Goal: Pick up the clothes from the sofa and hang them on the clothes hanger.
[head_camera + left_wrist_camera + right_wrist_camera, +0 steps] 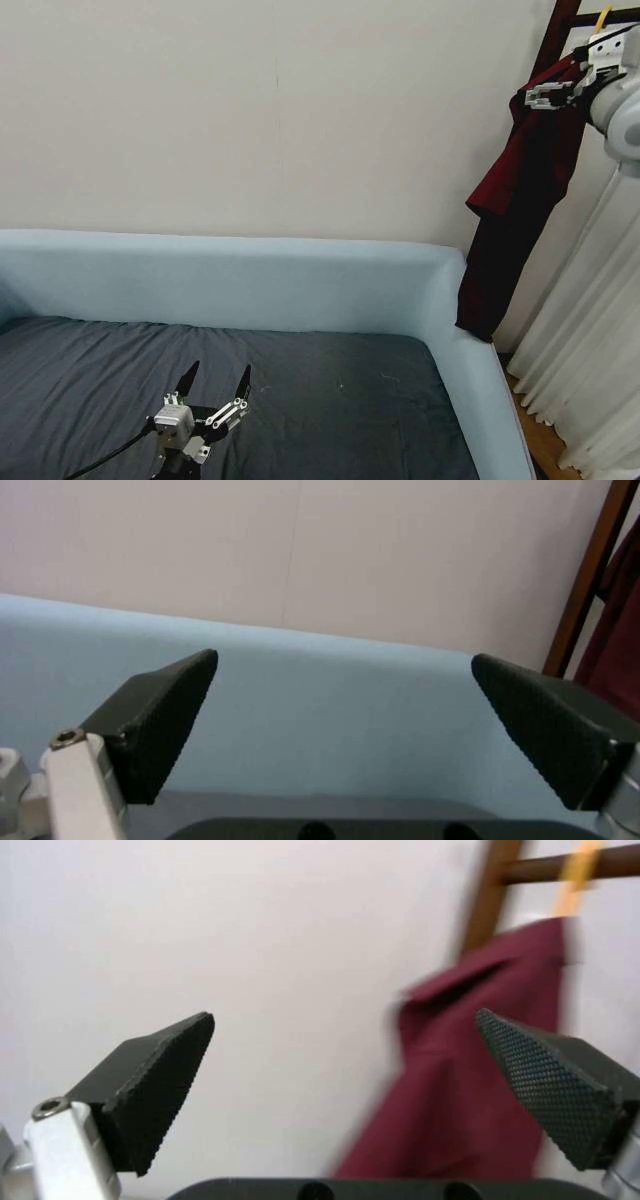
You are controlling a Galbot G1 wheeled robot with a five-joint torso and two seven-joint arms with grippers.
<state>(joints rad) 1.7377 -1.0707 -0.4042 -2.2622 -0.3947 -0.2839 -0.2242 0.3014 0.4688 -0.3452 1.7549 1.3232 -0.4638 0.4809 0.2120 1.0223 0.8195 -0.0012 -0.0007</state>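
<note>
Pale blue padded sofa (pixel 300 285), dark woven cushion (pixel 350 400) beneath left gripper (pixel 219 372), splayed empty; right gripper (pixel 535 97) wide, empty, beside draped maroon shirt (pixel 520 190).

Above the red garment (pixel 520 190), the wooden rack (pixel 563 25) is cut off by the top edge, and a yellow strip (pixel 577 877) on it is blurred.

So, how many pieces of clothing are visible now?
1: a dark red fabric garment hanging on the brown wooden rack, beside the open right gripper; left gripper low over the grey sofa seat. More may lie outside the view.
</note>
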